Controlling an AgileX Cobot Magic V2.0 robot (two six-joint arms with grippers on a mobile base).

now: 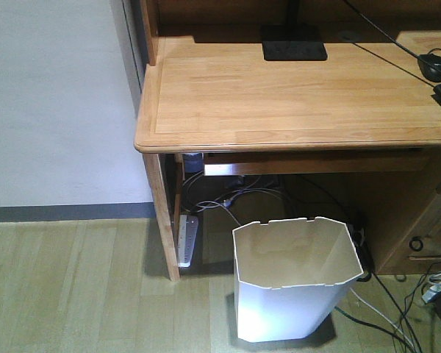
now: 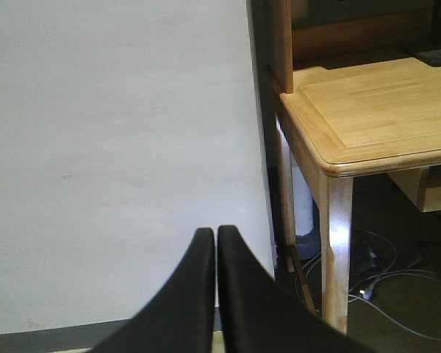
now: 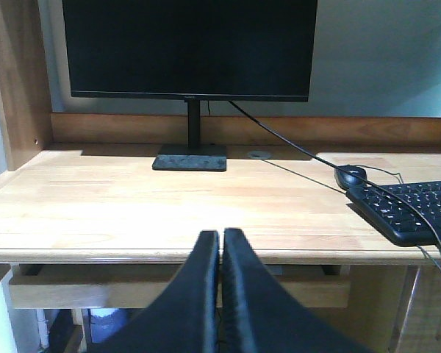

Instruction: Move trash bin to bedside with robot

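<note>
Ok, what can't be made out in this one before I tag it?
The bed: in no view, so the bedside spot cannot be placed.
The trash bin, inner floor: front view, hidden by its own front wall.
The left gripper and right gripper: only shut fingers show, arms cut off by the lower edge.
The keyboard: right wrist view, cut by the right edge.

The left gripper (image 2: 216, 235) has its two black fingers (image 2: 191, 294) pressed tight together, with just a thin line between them. It holds nothing. The right gripper (image 3: 221, 237) looks the same. Its black fingers (image 3: 197, 294) are pressed together too, and it holds nothing. Both point forward.
</note>
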